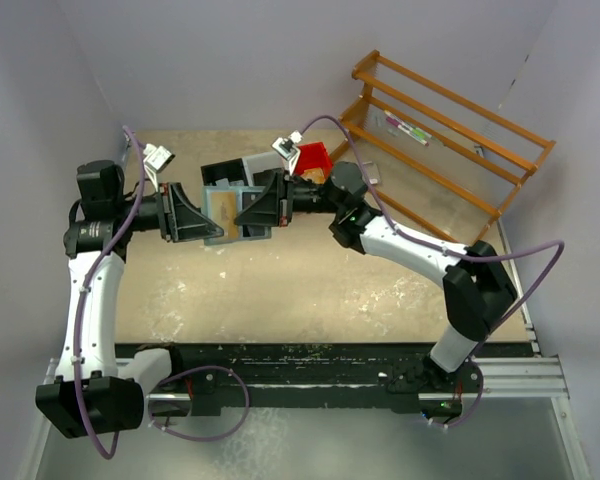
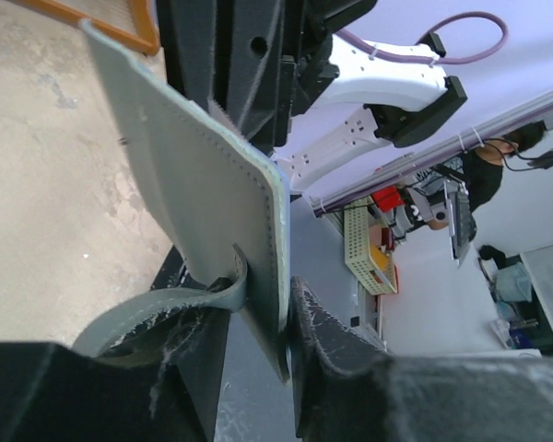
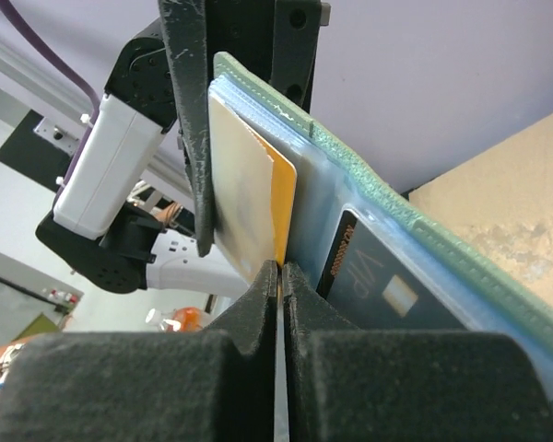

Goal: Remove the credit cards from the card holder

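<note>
Right gripper: fingers clenched on the edge of a tan-orange credit card that sticks out of the card holder. Left gripper: holder's cover sits between the fingers; clamped or slack, cannot tell. Top view: holder aloft, left gripper at its 9 o'clock, right at 3 o'clock.

The wallet hangs above the bench with both its sides taken. The left end effector blocks its left edge. The right end effector, pinched on an orange card, blocks its right. Just behind the wallet stands a black bin, behind and to its right a red bin, and farther right a wooden rack. In front of the wallet, between the two arms, the bench lies bare.
</note>
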You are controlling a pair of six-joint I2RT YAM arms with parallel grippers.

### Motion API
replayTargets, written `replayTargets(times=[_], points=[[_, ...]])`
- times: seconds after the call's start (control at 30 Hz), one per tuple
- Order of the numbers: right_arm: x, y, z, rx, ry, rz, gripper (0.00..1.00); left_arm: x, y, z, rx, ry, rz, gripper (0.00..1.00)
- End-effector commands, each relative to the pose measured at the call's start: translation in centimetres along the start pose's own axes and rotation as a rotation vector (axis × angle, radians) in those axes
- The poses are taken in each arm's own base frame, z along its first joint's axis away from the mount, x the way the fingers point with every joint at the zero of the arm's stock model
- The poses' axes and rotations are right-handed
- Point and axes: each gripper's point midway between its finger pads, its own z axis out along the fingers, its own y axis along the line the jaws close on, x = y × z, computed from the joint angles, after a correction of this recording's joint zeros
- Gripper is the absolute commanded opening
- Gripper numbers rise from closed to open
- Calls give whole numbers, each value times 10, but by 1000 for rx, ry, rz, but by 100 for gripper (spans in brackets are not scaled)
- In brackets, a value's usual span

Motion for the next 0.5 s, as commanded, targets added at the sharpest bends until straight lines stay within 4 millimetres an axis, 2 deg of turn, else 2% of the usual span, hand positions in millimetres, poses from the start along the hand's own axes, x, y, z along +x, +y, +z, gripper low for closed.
replayTargets(times=[0.0,0.2,0.33,0.47], points=[[2,48,21,-150,-4,-65,0,7,-13,1,81,37,34,37],[8,54,23,-200,-6,-51,0,9,-19,0,107,49,40,39],[12,60,18,-230,-5,-53,0,10,-18,0,111,50,34,30],[19,75,6,-301,-4,-45,0,9,-22,-1,119,54,44,23]])
